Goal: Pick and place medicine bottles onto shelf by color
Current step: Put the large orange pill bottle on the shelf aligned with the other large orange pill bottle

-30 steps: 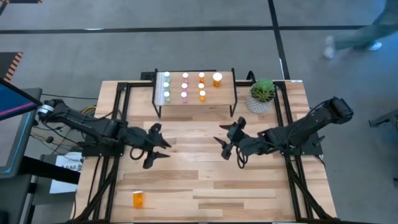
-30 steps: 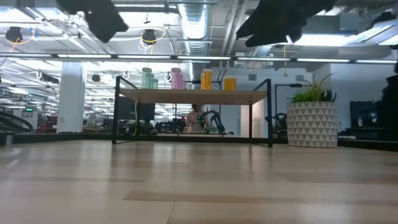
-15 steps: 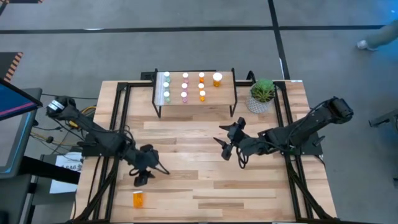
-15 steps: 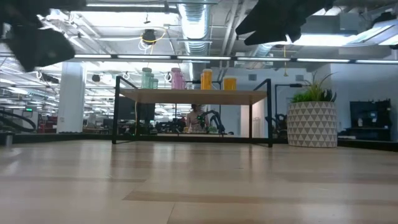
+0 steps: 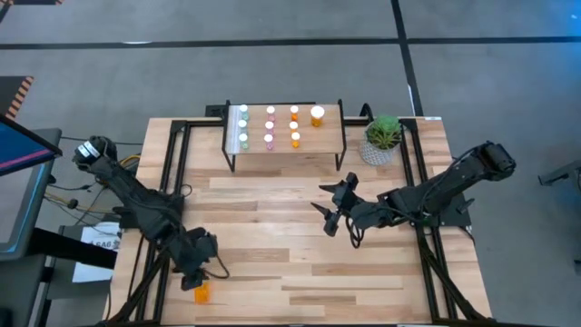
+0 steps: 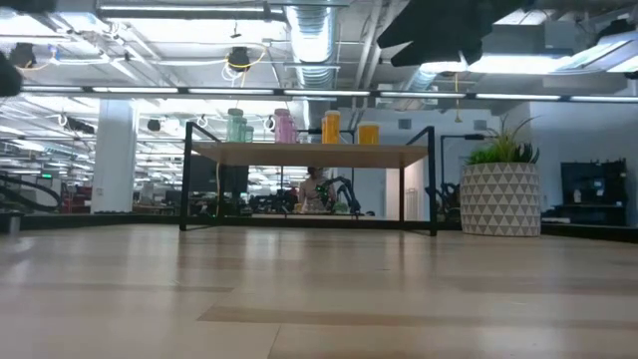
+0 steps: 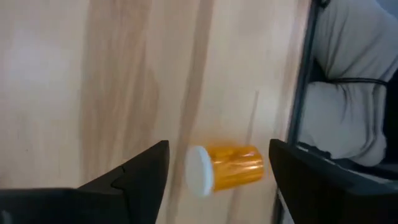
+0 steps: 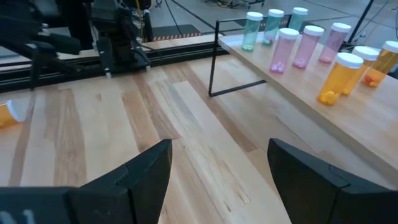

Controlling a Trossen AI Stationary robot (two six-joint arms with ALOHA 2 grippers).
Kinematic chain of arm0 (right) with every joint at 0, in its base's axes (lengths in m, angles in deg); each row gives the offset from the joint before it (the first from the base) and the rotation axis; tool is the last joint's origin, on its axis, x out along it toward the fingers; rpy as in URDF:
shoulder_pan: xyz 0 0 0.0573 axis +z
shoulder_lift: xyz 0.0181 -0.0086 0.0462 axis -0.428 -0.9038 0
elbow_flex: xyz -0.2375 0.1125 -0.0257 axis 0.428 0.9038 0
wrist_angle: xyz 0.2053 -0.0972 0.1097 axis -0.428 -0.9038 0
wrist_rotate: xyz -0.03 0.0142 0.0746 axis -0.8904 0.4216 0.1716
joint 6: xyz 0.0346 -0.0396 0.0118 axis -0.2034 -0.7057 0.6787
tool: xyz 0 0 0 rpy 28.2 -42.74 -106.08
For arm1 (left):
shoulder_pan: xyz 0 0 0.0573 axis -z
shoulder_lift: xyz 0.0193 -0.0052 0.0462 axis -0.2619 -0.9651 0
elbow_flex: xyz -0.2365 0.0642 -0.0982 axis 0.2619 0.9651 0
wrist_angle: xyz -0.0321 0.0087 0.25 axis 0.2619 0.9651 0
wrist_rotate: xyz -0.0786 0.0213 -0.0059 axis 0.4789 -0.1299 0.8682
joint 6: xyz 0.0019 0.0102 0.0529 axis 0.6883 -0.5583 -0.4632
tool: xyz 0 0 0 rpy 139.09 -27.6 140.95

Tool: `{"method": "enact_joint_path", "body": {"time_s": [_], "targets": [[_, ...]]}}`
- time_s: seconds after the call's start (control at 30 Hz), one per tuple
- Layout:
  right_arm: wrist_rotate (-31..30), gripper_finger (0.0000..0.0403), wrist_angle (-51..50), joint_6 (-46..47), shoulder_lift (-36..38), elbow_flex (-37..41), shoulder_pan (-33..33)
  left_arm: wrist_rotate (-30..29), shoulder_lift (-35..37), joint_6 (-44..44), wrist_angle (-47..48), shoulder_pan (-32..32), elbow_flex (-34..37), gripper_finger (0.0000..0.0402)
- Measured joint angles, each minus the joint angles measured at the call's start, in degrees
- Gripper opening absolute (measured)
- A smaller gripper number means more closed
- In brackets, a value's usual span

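My left gripper (image 7: 217, 180) spread wide over orange bottle (image 7: 225, 169), lying on side near table's front-left corner. Looks light, hard smooth plastic, prone to roll; pinch across body below white cap (image 7: 199, 171). Right gripper (image 5: 329, 212) wide, empty, mid-table.

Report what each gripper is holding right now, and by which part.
Nothing is held. The left gripper hangs open over the orange bottle lying on its side on the table, not touching it. The right gripper is open and empty.

Two dark jointed arms, black angular fingers (image 7: 140, 171)
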Motion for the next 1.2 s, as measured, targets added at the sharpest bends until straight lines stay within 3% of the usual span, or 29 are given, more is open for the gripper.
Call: {"method": "enact_joint_path", "body": {"time_s": [0.1, 0.23, 0.4, 0.6, 0.7, 0.87, 1.07, 1.2], "targets": [[-0.02, 0.0284, -0.04, -0.02, 0.0, 0.0, -0.03, -0.98, 0.0, 5.18, 0.77, 2.37, 0.0, 0.0267], [-0.02, 0.0284, 0.0, 0.0, 0.0, 0.0, -0.02, -0.62, -0.04, 26.33, 10.16, 4.17, 0.23, 0.0268], [-0.02, 0.0284, -0.27, -0.22, 0.0, 0.0, 0.34, -0.12, 0.0, 40.33, 6.93, 7.51, 0.52, 0.0268], [0.17, 0.0284, -0.19, 1.38, 0.0, 0.0, 1.17, -9.84, -0.02, 55.47, 1.14, 10.58, 0.5, 0.0268], [0.22, 0.0284, 0.63, 2.19, 0.0, 0.0, 1.98, -10.63, -2.16, 62.52, -1.53, 12.69, 0.5, 0.0268], [0.26, 0.0284, 2.38, 1.67, 0.0, 0.0, 2.95, -11.68, -8.99, 71.12, -9.26, 16.52, 0.5, 0.0268], [0.26, 0.0284, 5.18, -0.08, 0.02, 0.0, 2.97, -9.81, -17.31, 73.03, -19.2, 17.43, 0.21, 0.0268], [0.26, 0.0284, 7.42, -2.28, 0.04, 0.02, 2.97, -6.39, -22.13, 72.79, -19.19, 17.44, -1.21, 0.0268]]}}
